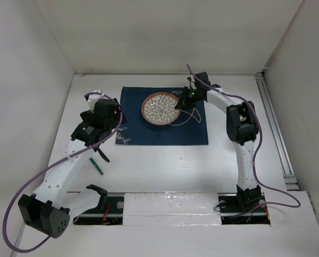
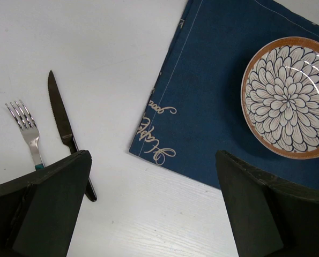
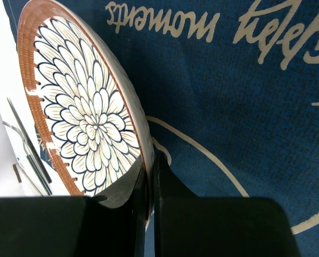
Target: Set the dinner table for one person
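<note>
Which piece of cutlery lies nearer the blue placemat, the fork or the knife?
The knife: serrated blade, dark handle. It lies between the fork and the placemat, both pieces on the bare dinner table.

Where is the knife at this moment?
In the left wrist view, the knife lies on the table, left of the placemat, with the fork close on its left.

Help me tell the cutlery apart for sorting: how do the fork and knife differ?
The fork ends in four tines; the knife has one pointed serrated blade. The fork's handle shows teal, the knife's black. The knife lies nearer the placemat. Both lie flat on the dinner table, tips the same way.
</note>
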`<act>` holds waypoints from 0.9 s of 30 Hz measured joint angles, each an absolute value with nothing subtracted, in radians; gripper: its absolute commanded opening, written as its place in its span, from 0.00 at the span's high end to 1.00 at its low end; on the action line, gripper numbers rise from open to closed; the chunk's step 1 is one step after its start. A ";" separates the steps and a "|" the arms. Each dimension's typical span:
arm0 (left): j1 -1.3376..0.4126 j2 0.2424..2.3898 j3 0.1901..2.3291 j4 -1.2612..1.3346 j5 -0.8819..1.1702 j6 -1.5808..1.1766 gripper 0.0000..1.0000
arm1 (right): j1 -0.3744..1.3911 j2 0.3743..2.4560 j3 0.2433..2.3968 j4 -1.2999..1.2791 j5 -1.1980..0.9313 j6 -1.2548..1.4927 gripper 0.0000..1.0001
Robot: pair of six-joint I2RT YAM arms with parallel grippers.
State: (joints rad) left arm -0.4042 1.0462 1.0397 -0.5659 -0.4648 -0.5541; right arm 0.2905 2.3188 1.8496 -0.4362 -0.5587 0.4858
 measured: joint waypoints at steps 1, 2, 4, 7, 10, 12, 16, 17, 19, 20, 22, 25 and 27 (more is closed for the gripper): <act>-0.404 1.047 1.040 -0.566 -0.464 -0.554 0.01 | 0.288 2.320 1.850 -0.436 -0.561 0.485 1.00; -0.404 1.048 1.040 -0.566 -0.464 -0.554 0.01 | 0.288 2.321 1.850 -0.437 -0.562 0.485 1.00; -0.404 1.052 1.040 -0.566 -0.463 -0.554 0.01 | 0.288 2.325 1.850 -0.434 -0.568 0.485 0.99; -0.404 1.053 1.040 -0.566 -0.459 -0.553 0.01 | 0.288 2.332 1.850 -0.432 -0.575 0.486 0.81; -0.404 1.053 1.040 -0.566 -0.456 -0.553 0.01 | 0.287 2.336 1.851 -0.422 -0.606 0.494 0.46; -0.404 1.053 1.040 -0.566 -0.455 -0.553 0.01 | 0.287 2.336 1.855 -0.408 -0.627 0.493 0.07; -0.404 1.053 1.040 -0.566 -0.453 -0.553 0.01 | 0.287 2.334 1.865 -0.391 -0.629 0.484 0.00; -0.404 1.053 1.040 -0.566 -0.453 -0.553 0.01 | 0.286 2.330 1.865 -0.394 -0.615 0.482 0.00; -0.404 1.053 1.040 -0.566 -0.453 -0.553 0.01 | 0.285 2.315 1.865 -0.411 -0.581 0.477 0.00; -0.404 1.053 1.040 -0.566 -0.453 -0.553 0.01 | 0.283 2.299 1.865 -0.426 -0.545 0.473 0.00; -0.404 1.053 1.040 -0.566 -0.453 -0.553 0.01 | 0.277 2.249 1.865 -0.465 -0.453 0.459 0.00; -0.404 1.053 1.040 -0.566 -0.458 -0.554 0.01 | 0.268 2.130 1.865 -0.532 -0.284 0.438 0.00; -0.404 1.056 1.040 -0.568 -0.466 -0.555 0.01 | 0.268 2.029 1.863 -0.574 -0.157 0.429 0.00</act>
